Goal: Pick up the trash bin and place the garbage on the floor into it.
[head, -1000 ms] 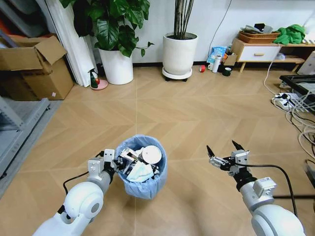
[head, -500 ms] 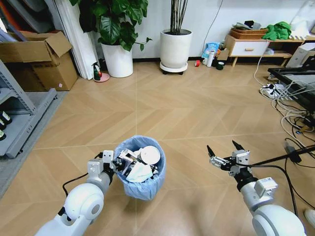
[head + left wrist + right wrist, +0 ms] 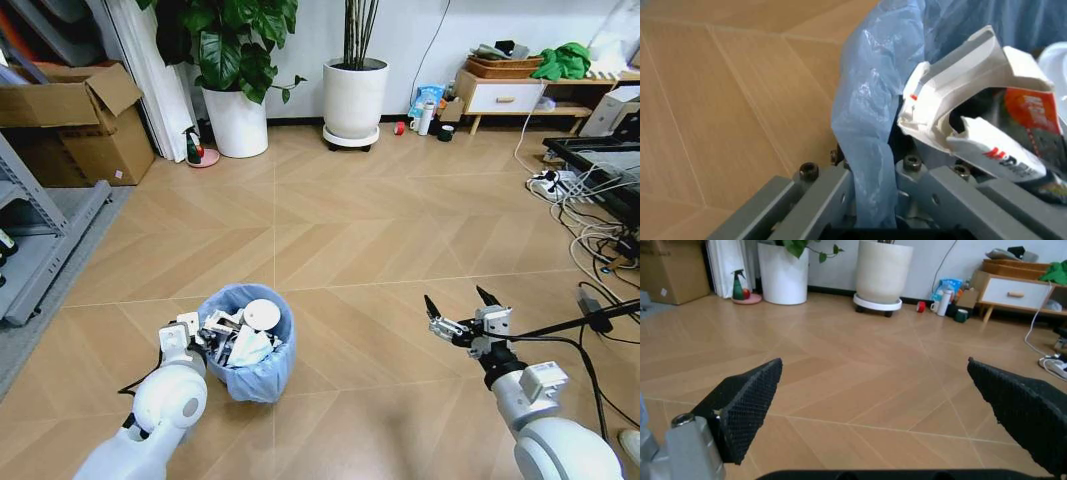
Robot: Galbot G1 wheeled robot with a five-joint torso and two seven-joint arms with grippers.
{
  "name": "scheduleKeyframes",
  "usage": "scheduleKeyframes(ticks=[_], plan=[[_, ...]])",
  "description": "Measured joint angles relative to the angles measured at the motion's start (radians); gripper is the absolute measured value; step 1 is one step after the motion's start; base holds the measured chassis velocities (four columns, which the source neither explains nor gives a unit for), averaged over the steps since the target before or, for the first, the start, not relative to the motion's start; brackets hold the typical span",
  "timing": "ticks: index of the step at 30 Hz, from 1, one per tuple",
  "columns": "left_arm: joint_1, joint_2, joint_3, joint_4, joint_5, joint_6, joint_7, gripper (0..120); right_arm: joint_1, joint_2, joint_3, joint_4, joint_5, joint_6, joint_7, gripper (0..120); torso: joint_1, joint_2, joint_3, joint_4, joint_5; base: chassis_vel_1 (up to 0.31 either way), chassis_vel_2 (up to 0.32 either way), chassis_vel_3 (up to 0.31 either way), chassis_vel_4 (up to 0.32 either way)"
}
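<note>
Left gripper (image 3: 198, 333) clamped on trash bin (image 3: 252, 360) rim, bag liner pinched btwn fingers (image 3: 820, 197) in left wrist view. Right gripper (image 3: 457, 310) spread wide, empty, hovering over bare floor (image 3: 360, 240). Bin near lower-left of floor, upright. Best kept level, grip firm on rim w/ liner, no tilt. Inside: garbage, i.e. crumpled white carton (image 3: 960, 95), printed wrapper (image 3: 1033, 110), white disc (image 3: 262, 314), pale tissue (image 3: 250, 346).
</note>
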Motion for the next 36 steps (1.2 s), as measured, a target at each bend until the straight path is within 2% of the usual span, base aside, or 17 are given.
scheduleKeyframes(ticks=[14, 25, 27, 30, 32, 34, 35, 36], plan=[[-0.07, -0.037, -0.003, 0.137, 0.001, -0.061, 0.012, 0, -0.022, -0.001, 0.022, 0.007, 0.002, 0.013, 0.0, 100, 0.0, 0.0, 0.0, -0.0001, 0.0003, 0.0, 0.0, 0.0, 0.0], [-0.073, -0.043, -0.009, 0.159, -0.001, -0.056, 0.017, 0, -0.018, -0.007, 0.033, 0.007, 0.012, 0.017, -0.001, 100, 0.0, 0.0, 0.0, 0.0, 0.0003, 0.0, 0.0, 0.0, 0.0], [-0.075, -0.044, -0.009, 0.16, -0.002, -0.055, 0.015, 3, -0.018, -0.007, 0.035, 0.007, 0.013, 0.017, -0.001, 100, 0.0, 0.0, 0.0, 0.0001, 0.0003, 0.0, 0.0, 0.0, 0.0], [-0.082, -0.044, -0.004, 0.165, -0.003, -0.054, 0.004, 18, -0.02, -0.007, 0.043, 0.008, 0.016, 0.019, -0.002, 100, 0.0, 0.0, 0.0, 0.0, 0.0004, 0.0, 0.0, 0.0, 0.0], [-0.084, -0.044, -0.003, 0.166, -0.003, -0.054, 0.001, 20, -0.02, -0.007, 0.045, 0.008, 0.017, 0.019, -0.003, 100, 0.0, 0.0, 0.0, 0.0, 0.0001, 0.0, 0.0, 0.0, 0.0], [-0.086, -0.044, 0.0, 0.166, -0.006, -0.054, -0.009, 32, -0.022, -0.007, 0.051, 0.01, 0.018, 0.02, -0.003, 100, 0.0, 0.0, 0.0, 0.0, 0.0005, 0.0, 0.0, 0.0, 0.0], [-0.086, -0.044, 0.0, 0.166, -0.006, -0.054, -0.009, 32, -0.022, -0.007, 0.051, 0.01, 0.018, 0.02, -0.003, 100, 0.0, 0.0, 0.0, 0.0, 0.0005, 0.0, 0.0, 0.0, 0.0], [-0.086, -0.044, 0.0, 0.163, -0.008, -0.054, -0.012, 37, -0.022, -0.009, 0.053, 0.011, 0.02, 0.02, -0.003, 100, 0.0, 0.0, 0.0, 0.0, 0.0001, 0.0, 0.0, 0.0, 0.0]])
